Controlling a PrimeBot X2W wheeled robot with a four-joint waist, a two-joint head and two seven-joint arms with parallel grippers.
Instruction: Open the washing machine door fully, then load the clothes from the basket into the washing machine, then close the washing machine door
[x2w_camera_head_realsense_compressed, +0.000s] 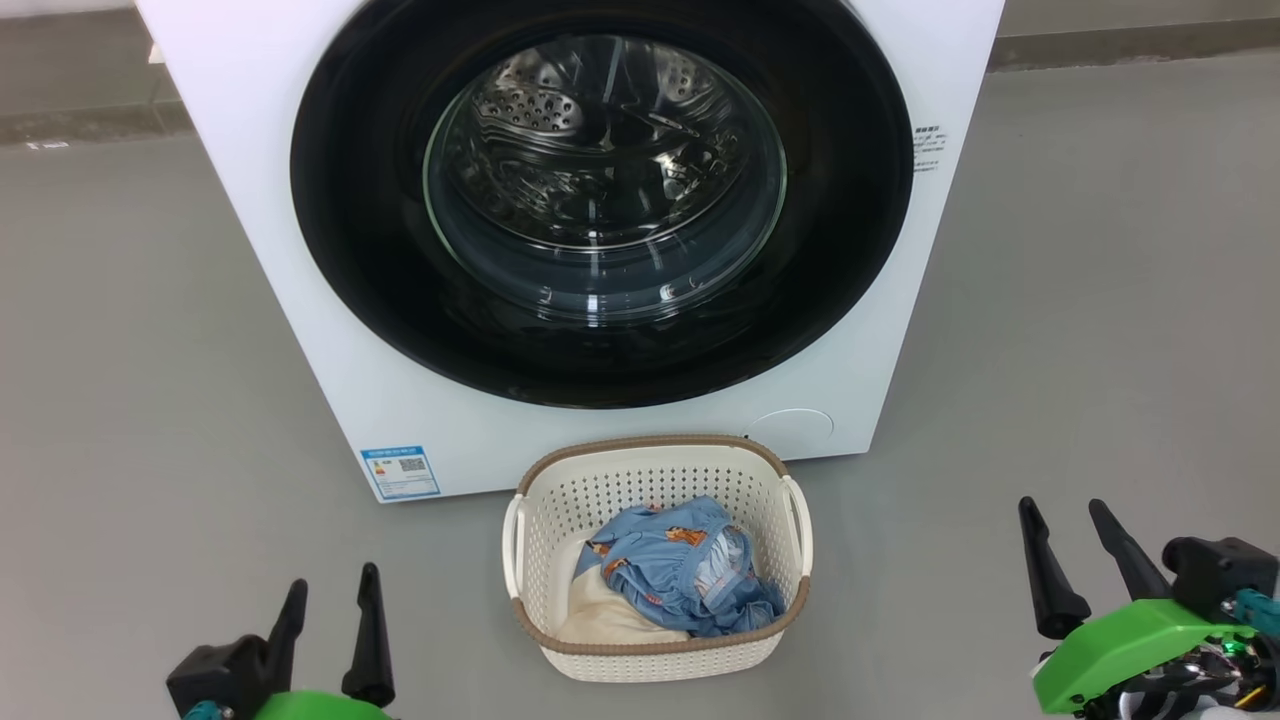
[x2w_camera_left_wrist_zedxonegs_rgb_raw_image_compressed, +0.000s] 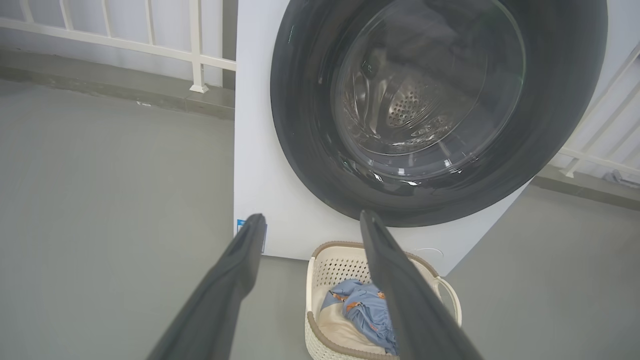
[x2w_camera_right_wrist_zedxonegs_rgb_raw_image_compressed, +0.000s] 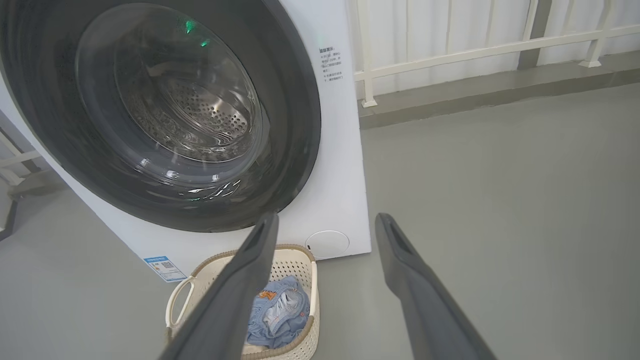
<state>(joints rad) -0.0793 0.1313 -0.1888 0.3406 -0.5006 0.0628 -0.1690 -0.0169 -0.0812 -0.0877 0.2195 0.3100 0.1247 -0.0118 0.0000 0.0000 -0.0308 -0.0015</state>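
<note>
Both my left gripper (x2w_camera_head_realsense_compressed: 333, 580) and right gripper (x2w_camera_head_realsense_compressed: 1062, 506) hang spread and empty, flanking the basket (x2w_camera_head_realsense_compressed: 650, 441), where the clothes (x2w_camera_head_realsense_compressed: 670, 570) lie, just before the closed washing machine door (x2w_camera_head_realsense_compressed: 350, 200).

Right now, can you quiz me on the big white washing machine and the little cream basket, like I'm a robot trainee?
1. Fill in: the dark-fingered left gripper and right gripper both stand ____, holding nothing.
2. True or false: the round, black-rimmed glass washing machine door is shut.
3. Where is the light blue garment with orange prints?
A. in the right gripper
B. in the cream perforated plastic basket
C. draped over the door
Key: 1 open; 2 true; 3 B.
</note>
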